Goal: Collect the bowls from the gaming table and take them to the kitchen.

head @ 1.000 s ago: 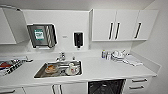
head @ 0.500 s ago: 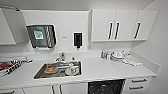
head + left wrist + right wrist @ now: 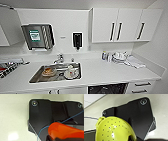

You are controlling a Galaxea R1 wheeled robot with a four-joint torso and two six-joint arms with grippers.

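I'm facing the kitchen now: white countertop (image 3: 105, 72), steel sink (image 3: 56, 73) with a few dishes already in it, paper-towel dispenser (image 3: 37, 36) and black soap dispenser (image 3: 77, 40) on the wall above.

At my left wrist the orange-red bowl (image 3: 65, 131) sits large and close against the dark plate, and something dark crosses its lower edge. I take it my left gripper is clamped on the rim there, though I can't make out the fingers themselves. At my right wrist it's the yellow-green bowl (image 3: 114, 129), dotted with small holes (more a little colander, by the look of it), with a lug at its edge. Here too I judge it held, but whether the jaws are pinched or merely cradling it, I cannot tell.

Both look like thin moulded plastic: light, fairly stiff, glossy and so likely slippery, but hardly fragile. The rim is the place to hold, one finger inside and one outside; the rounded wall would probably squirt free. A firm grip should do without crushing anything.
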